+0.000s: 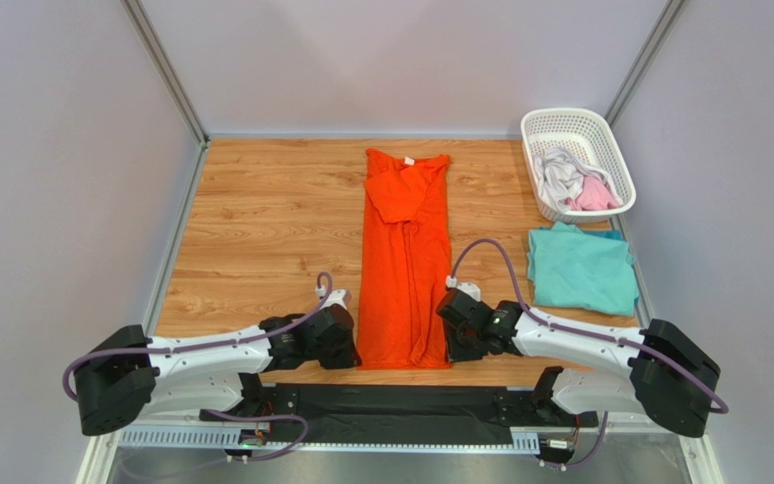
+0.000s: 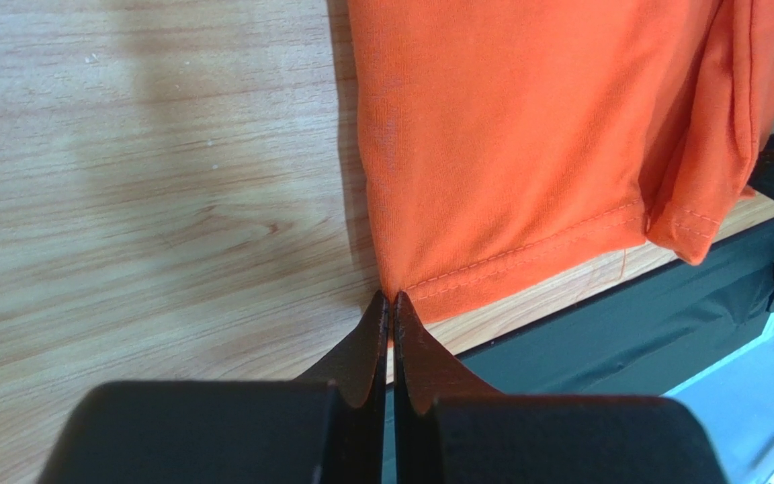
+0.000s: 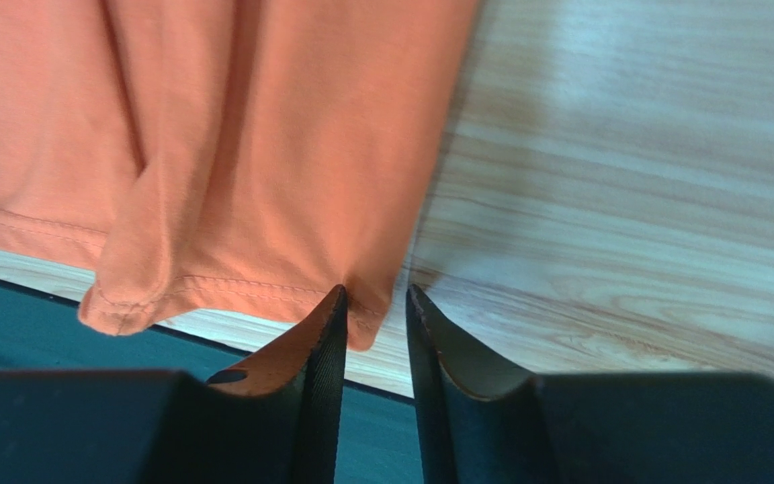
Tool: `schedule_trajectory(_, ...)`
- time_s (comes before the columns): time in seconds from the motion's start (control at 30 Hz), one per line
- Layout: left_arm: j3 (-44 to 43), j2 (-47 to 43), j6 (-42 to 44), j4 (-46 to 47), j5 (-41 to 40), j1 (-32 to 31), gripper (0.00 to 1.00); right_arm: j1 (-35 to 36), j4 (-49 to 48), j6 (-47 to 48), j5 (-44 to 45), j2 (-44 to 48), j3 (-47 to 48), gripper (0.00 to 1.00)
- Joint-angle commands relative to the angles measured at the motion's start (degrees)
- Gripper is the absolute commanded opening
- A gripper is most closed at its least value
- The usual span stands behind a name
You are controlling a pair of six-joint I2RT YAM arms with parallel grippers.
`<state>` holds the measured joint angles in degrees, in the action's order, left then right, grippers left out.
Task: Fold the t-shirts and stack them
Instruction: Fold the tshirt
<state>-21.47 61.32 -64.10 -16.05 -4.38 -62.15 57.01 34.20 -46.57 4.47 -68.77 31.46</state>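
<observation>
Left gripper (image 2: 390,298) jaws are pinching the orange t-shirt (image 2: 522,131) at one hem corner. Right gripper (image 3: 376,290) jaws are straddling the opposite corner, parted.

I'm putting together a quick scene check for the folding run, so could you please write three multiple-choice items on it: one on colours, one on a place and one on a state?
1. Which colours of cloth lie in the white basket?
A. grey-white and pink
B. black and yellow
C. green only

2. Where does the teal t-shirt lie?
A. inside the basket
B. on the table, right of the orange t-shirt
C. under the orange t-shirt

3. What is the state of the left gripper?
A. wide open
B. shut on the orange t-shirt's near hem corner
C. out of every view

Answers:
1 A: a grey-white piece and a pink one show inside the rim.
2 B: it lies folded just near of the basket.
3 B: the left wrist view shows the tips pressed together at that corner.
</observation>
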Motion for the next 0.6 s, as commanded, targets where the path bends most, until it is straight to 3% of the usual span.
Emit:
schedule_trajectory(0.0, 1.3, -0.9, -1.0, -3.6, -0.5, -0.2, 0.0, 0.4, 2.2, -2.9, 0.3, 2.9, -2.5, 0.26)
schedule_trajectory(0.23, 1.5, -0.4, -1.6, -4.2, 0.4, -0.1, 0.0, 1.2, -0.5, -3.5, -3.6, 5.6, -5.7, 0.0)
schedule_trajectory(0.43, 2.8, -2.1, -2.2, -5.6, 2.1, -0.2, 0.0, 1.5, 4.6, -3.8, -1.9, 10.3, -7.6, 0.0)
schedule_trajectory(0.57, 3.2, -5.3, -1.6, -5.5, 3.9, -1.1, 0.0, 2.8, 0.8, -4.0, -6.7, 13.4, -9.3, 0.0)
